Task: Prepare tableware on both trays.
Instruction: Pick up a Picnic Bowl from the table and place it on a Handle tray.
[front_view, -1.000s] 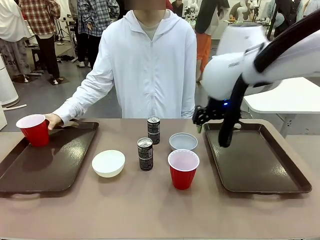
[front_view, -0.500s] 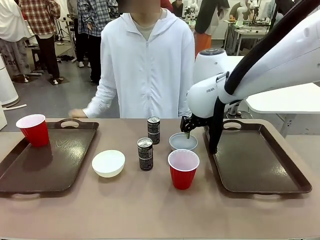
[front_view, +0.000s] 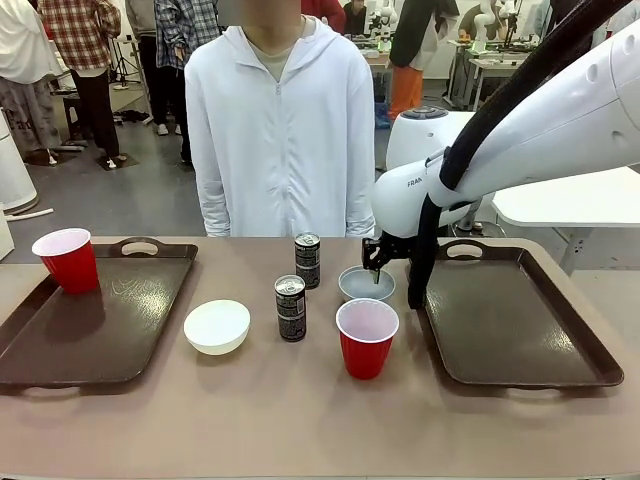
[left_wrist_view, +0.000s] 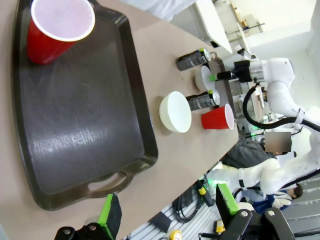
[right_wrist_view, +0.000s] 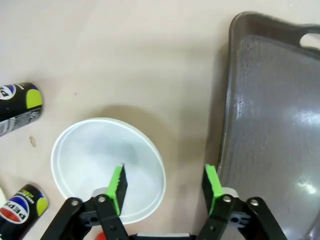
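Both jaws of the right gripper (right_wrist_view: 164, 179) stand open astride the rim of the grey bowl (right_wrist_view: 95, 155), just beside the empty tray (right_wrist_view: 280, 125), seemingly poised to pinch and carry it there.

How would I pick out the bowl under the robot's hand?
Start at the dark brown tray on the robot's right. Just off its far inner corner, beyond a red cup, sits a grey-white bowl with the open right hand over its rim. It is shallower and greyer than the cream-white bowl farther left.
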